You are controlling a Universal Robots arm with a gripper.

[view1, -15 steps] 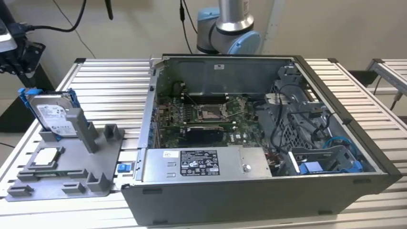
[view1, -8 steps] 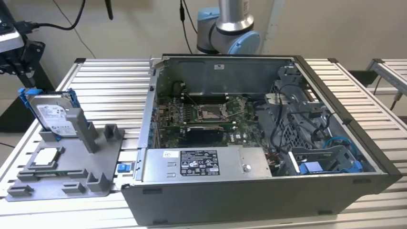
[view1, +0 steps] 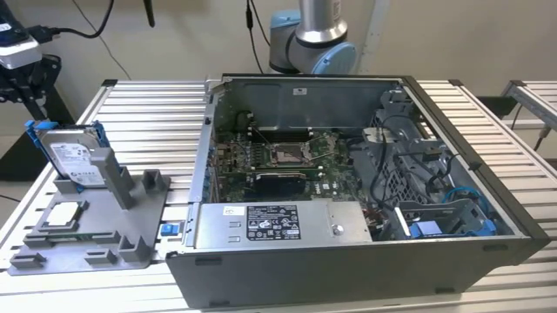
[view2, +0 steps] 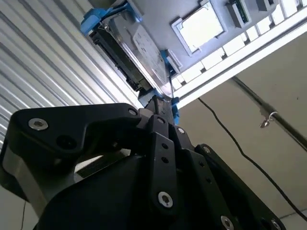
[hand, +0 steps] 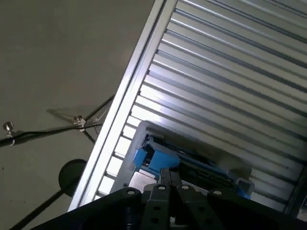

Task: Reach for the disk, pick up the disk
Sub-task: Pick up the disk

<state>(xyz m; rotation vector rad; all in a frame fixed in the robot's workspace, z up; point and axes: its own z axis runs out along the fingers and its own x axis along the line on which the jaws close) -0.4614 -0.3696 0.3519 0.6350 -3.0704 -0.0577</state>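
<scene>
Exterior view first: the disk stands up on its edge in a slot of the grey stand, far over on the exterior view's left. It is silver-grey with a white label, and a blue bracket goes round it. A small square chip lies flat on the same stand, near the disk. The stand sits on a table made of shiny metal slats. Beside the stand, toward the exterior view's right, is a big open computer case with a green board inside. The arm rises behind the case. In the second wrist view the black gripper points at the disk, seen from its thin side, and the chip lies past it. The tips come right up to the end of the blue bracket, but I cannot tell if they touch it. In the first wrist view the gripper is close to the disk, near the table's edge, with the floor beyond. In both wrist views the fingers are pressed together, with nothing held between them.
</scene>
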